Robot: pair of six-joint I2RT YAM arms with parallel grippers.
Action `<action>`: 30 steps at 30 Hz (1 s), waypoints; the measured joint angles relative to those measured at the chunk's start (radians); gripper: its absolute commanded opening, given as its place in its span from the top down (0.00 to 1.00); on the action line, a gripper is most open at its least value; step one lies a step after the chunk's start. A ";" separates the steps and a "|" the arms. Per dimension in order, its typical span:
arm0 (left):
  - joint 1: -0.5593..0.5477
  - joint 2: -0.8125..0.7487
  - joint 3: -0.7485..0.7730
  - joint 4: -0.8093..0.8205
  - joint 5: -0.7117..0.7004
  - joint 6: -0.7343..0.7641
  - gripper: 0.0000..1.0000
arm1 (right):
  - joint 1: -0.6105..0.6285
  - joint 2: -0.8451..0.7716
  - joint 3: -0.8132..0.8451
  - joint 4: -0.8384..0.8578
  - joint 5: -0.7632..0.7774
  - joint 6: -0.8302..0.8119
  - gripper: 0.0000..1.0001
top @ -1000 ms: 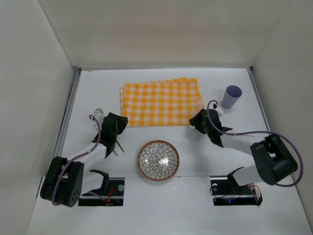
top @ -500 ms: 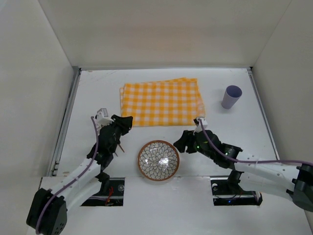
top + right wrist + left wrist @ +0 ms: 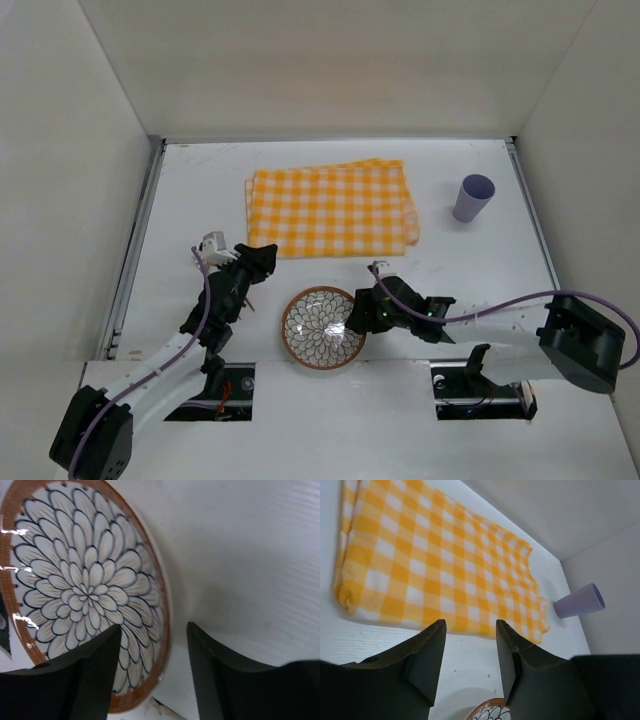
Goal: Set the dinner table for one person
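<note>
1. Dinner table [image 3: 190, 190]: a flat white top walled on the left, right and far sides. It fills the top view beneath everything else. It lies face up, and its broader span appears to run left to right across the frame.
2. Standing on it at lower centre is the bowl [image 3: 323, 327], petal-patterned and brown-rimmed, between my two arm bases. It is round, so it has no long axis. Its mouth faces up.
3. At the bowl's right rim sits my right gripper [image 3: 358, 318], reaching in from the lower right. In the wrist view its jaws stand apart, one finger over the patterned inside of the bowl [image 3: 85, 595] and the other over bare table, with the rim running between them. Nothing is clamped yet.
4. Just to the upper left of the bowl, and apart from it, is my left gripper [image 3: 266, 254]. Its jaws are spread and empty, and they point up-frame at the near edge of the checked cloth [image 3: 435, 565].
5. The checked cloth [image 3: 330, 208] lies flat at upper centre with its long axis left to right. A strip of bare table separates it from the bowl. The cup [image 3: 473, 198] stands at upper right, beside the cloth but not touching it.
6. Judgement: the coming move turns on the rim lying between my right jaws. The right arm is the nearer one, so closing there should pinch the rim. The cloth lies straight up-frame from the bowl.
</note>
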 measured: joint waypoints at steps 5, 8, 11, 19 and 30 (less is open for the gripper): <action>0.015 0.002 -0.010 0.023 -0.011 0.000 0.56 | 0.000 0.093 -0.012 0.149 -0.037 0.045 0.77; 0.026 -0.003 -0.011 0.034 -0.014 -0.002 0.56 | -0.011 0.105 -0.026 0.195 -0.064 0.085 0.88; 0.043 -0.023 -0.017 0.033 -0.016 -0.008 0.55 | -0.033 0.070 -0.029 0.211 -0.095 0.104 0.91; 0.126 -0.060 -0.021 0.001 -0.034 -0.053 0.55 | -0.198 -0.050 0.024 0.061 -0.116 0.048 0.91; 0.147 -0.035 -0.032 -0.021 -0.036 -0.082 0.54 | -0.433 0.395 0.550 0.153 -0.174 0.002 0.91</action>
